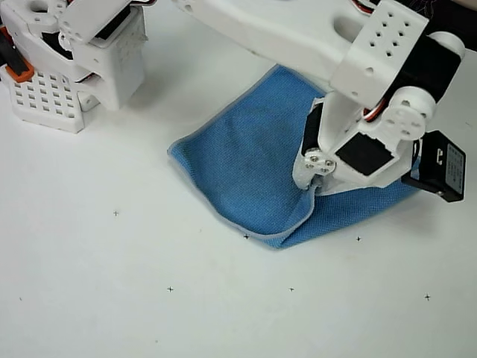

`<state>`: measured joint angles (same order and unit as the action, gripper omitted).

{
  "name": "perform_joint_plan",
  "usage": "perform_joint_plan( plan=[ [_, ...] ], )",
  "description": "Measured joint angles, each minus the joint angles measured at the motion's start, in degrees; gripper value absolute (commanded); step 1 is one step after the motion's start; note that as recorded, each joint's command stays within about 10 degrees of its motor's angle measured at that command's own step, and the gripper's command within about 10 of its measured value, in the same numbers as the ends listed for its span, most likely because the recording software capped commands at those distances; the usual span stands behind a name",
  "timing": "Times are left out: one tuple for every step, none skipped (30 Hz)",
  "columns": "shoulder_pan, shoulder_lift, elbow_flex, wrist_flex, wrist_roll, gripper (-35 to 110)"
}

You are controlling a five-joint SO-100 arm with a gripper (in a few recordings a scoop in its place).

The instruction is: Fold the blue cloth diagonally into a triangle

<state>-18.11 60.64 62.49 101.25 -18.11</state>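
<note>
The blue cloth [246, 175] lies on the white table at centre right, doubled over itself. Its upper layer has a pale grey edging that runs from the left corner down to the near corner. From there the edging climbs to my gripper [313, 188]. The white gripper points down at the cloth's right part and looks shut on that edge of the upper layer. A lower layer of cloth pokes out to the right beneath the arm. The arm hides the cloth's far right corner.
The arm's white base [74, 56] stands at the top left. A black wrist camera box [441, 165] hangs at the right edge. Small black cross marks [170, 289] dot the bare white table in front and to the left.
</note>
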Motion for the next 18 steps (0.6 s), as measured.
perform_joint_plan(
  plan=[
    [-0.5, 0.7, 0.1, 0.0, 0.4, 0],
    [-1.2, 1.2, 0.1, 0.0, 0.6, 0],
    [-1.9, 1.8, 0.1, 0.0, 0.8, 0],
    [-2.7, 2.4, 0.1, -0.3, 1.0, 0],
    [-3.6, 3.1, 0.5, -0.7, 1.3, 0],
    [-4.5, 3.8, 1.0, -0.8, 1.7, 0],
    [-5.3, 4.4, 1.6, -1.1, 1.8, 0],
    [-6.0, 5.1, 2.5, -1.1, 1.8, 0],
    [-6.7, 5.5, 3.4, -1.3, 1.9, 0],
    [-7.2, 6.2, 4.7, -2.1, 2.2, 0],
    [-7.6, 6.9, 6.4, -2.9, 2.7, 0],
    [-8.1, 7.6, 8.4, -3.1, 3.2, 0],
    [-8.4, 8.5, 10.6, -3.9, 3.5, 0],
    [-8.7, 9.3, 13.3, -4.7, 4.1, 0],
    [-8.9, 10.1, 15.9, -5.2, 4.8, 0],
    [-9.1, 10.9, 18.8, -6.2, 5.4, 0],
    [-9.2, 11.7, 21.6, -6.7, 6.1, 0],
    [-9.4, 12.4, 24.4, -7.3, 6.8, 0]
  ],
)
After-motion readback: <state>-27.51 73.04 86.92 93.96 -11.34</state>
